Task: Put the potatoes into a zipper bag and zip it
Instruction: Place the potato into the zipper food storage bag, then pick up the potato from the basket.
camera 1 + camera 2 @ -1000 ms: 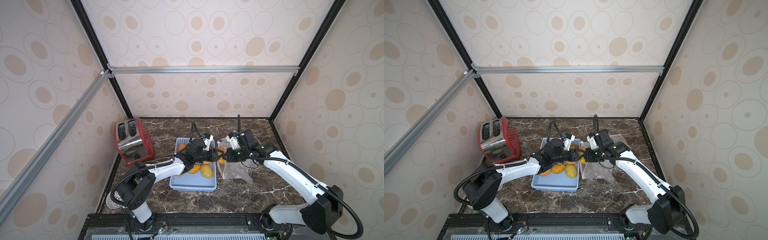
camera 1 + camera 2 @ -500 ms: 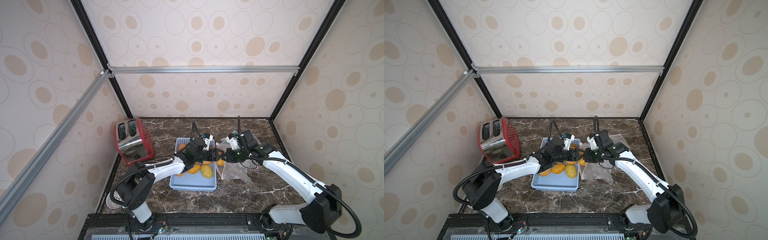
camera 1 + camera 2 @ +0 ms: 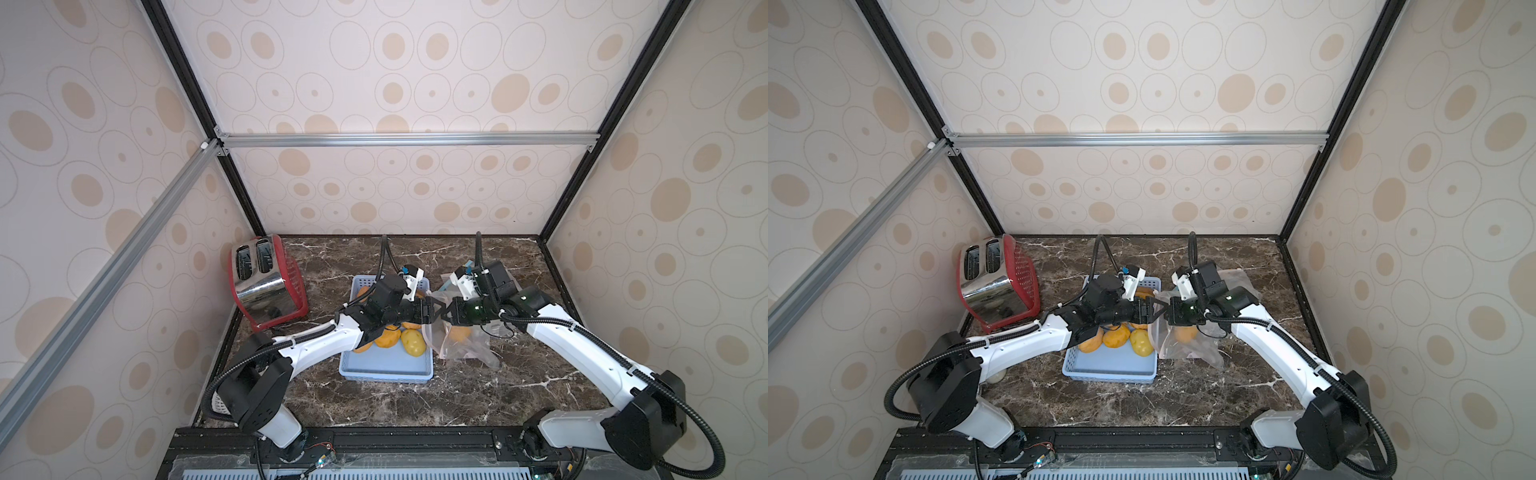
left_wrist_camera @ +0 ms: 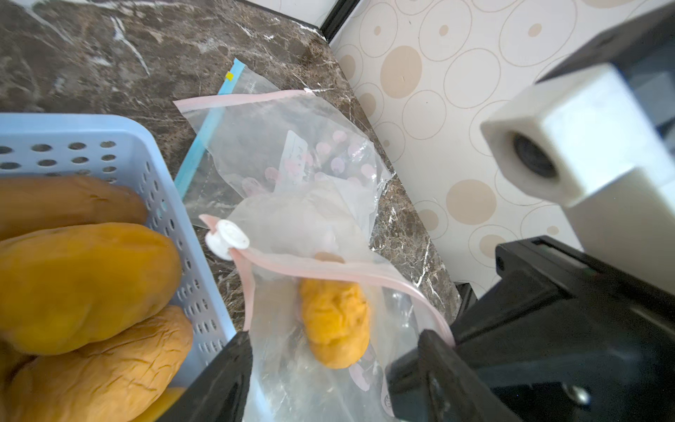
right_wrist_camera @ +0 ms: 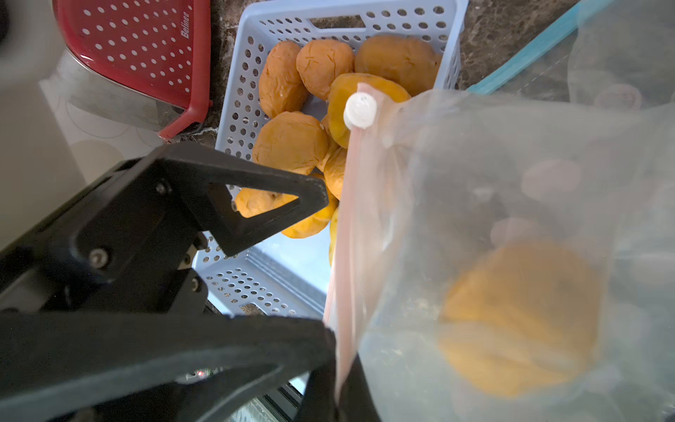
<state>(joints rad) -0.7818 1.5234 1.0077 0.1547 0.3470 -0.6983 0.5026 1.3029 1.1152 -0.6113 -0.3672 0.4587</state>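
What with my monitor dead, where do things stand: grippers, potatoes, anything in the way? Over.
Right gripper shut on zipper bag rim; left gripper open at its mouth. One potato bagged, other potatoes in blue basket. Nothing blocking.

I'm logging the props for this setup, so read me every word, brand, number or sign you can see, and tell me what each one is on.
"Belinee": on the red perforated side of the toaster, seen in the right wrist view.
White label on the spare clear bag: its print is too blurred to read.
Nothing else legible in any view.
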